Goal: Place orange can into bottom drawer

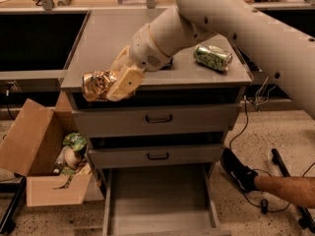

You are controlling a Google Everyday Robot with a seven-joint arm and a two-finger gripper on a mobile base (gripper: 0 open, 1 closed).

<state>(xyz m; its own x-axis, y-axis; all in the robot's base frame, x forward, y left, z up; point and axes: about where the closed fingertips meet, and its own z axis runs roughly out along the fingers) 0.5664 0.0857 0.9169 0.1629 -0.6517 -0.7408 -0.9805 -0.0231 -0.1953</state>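
The orange can (96, 85) is a dented gold-orange can held at the front left edge of the grey cabinet top (108, 38). My gripper (116, 81) is shut on the orange can, with its tan fingers (126, 81) around the can's right side. The can hangs partly past the cabinet's front edge. The bottom drawer (160, 200) is pulled open below, with a bare grey floor. The blue can is hidden behind my arm.
A green can (212, 56) lies on its side on the cabinet top at the right. Two shut drawers with dark handles (157, 118) sit above the open one. An open cardboard box (47, 156) with trash stands at the left. A person's leg and shoe (241, 173) lie on the floor at the right.
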